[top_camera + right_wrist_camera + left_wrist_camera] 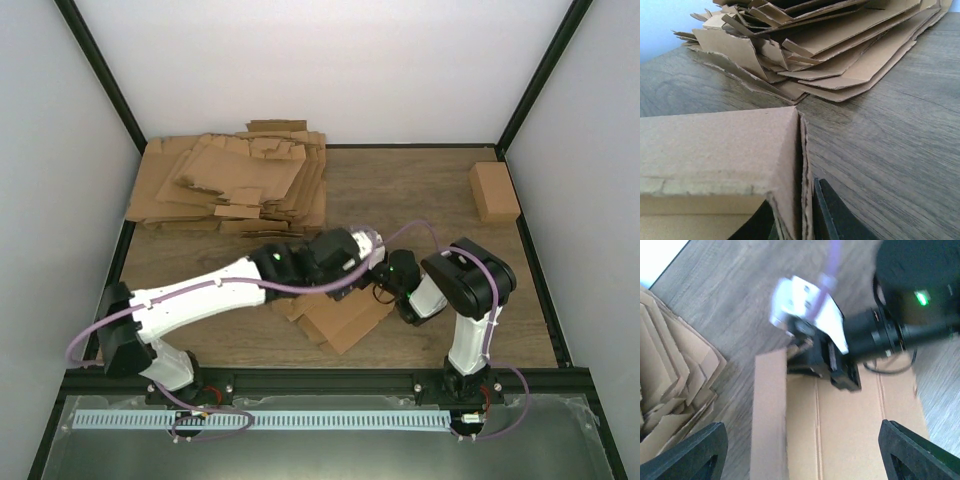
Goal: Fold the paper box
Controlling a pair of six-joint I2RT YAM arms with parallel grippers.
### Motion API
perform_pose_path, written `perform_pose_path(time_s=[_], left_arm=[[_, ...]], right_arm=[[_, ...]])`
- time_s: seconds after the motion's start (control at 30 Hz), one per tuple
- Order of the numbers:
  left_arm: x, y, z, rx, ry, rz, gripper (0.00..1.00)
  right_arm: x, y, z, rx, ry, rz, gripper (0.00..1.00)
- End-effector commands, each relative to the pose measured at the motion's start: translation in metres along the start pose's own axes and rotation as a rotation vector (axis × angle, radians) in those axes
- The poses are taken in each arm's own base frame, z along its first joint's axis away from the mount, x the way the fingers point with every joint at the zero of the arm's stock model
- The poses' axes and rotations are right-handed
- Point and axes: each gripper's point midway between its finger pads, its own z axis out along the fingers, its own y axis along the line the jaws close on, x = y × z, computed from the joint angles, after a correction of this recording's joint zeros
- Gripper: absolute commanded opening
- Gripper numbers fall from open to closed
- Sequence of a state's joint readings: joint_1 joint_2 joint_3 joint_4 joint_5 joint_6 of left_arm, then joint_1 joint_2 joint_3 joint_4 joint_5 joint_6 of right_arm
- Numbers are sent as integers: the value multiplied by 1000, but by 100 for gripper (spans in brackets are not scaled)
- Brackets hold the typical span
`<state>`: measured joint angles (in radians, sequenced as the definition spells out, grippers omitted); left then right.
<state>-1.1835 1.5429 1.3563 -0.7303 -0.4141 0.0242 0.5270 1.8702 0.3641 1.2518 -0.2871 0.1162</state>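
The paper box lies on the wooden table between the arms, partly folded, with one flap standing up. In the left wrist view it is a creased sheet with a raised flap along its left side. My left gripper hovers over it, open, its fingers wide apart and holding nothing. My right gripper is shut on the box's far edge. In the right wrist view its fingertips pinch a folded double wall of the box. It also shows in the left wrist view.
A thick heap of flat cardboard sheets lies at the back left and also shows in the wrist views. A small brown carton sits at the back right. White walls close in the table.
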Motion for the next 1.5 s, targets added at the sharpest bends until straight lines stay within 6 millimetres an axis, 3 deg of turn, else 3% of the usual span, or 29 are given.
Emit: perform_pose_path(time_s=[0.0, 0.2, 0.33, 0.7, 1.03, 1.47], left_arm=[[-40, 39, -17, 177, -137, -285, 86], [-28, 83, 17, 278, -87, -497, 81], [-23, 90, 43, 386, -57, -560, 75], [0, 47, 101, 577, 85, -583, 59], [28, 49, 131, 487, 166, -597, 45], [58, 43, 157, 388, 275, -561, 43]], right_arm=[[-17, 8, -4, -12, -65, -44, 14], [-15, 13, -5, -20, -64, -53, 14], [-13, 15, -5, -22, -62, -59, 15], [-9, 22, -4, -19, -56, -75, 15], [-5, 23, -4, -19, -52, -74, 15], [-1, 24, -3, -14, -46, -78, 15]])
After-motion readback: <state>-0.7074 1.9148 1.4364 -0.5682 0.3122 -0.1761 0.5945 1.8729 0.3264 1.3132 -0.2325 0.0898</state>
